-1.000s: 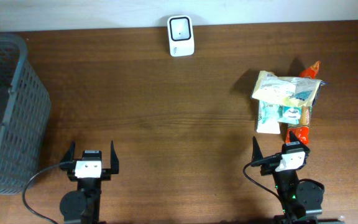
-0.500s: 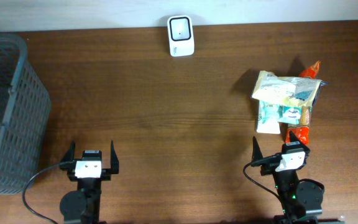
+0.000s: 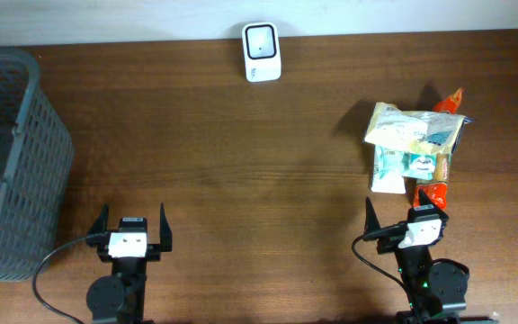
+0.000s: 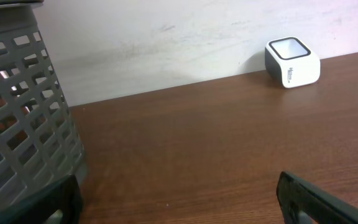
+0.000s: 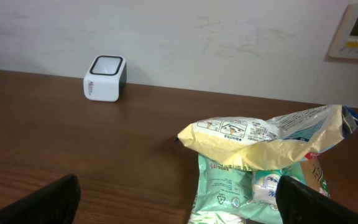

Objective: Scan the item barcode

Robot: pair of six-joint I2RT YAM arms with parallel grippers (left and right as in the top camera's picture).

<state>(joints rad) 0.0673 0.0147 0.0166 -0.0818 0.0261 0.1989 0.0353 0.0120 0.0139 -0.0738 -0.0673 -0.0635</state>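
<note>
Packets [image 3: 414,144] lie heaped just ahead of the right gripper [image 3: 405,212].

No visible change (overhead view)

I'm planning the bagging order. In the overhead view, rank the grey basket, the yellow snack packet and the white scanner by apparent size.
Largest: grey basket, even though the frame cuts it off.
Then: yellow snack packet.
Smallest: white scanner.

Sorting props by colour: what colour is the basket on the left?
Dark grey basket, open lattice walls; best seen in the left wrist view.
</note>
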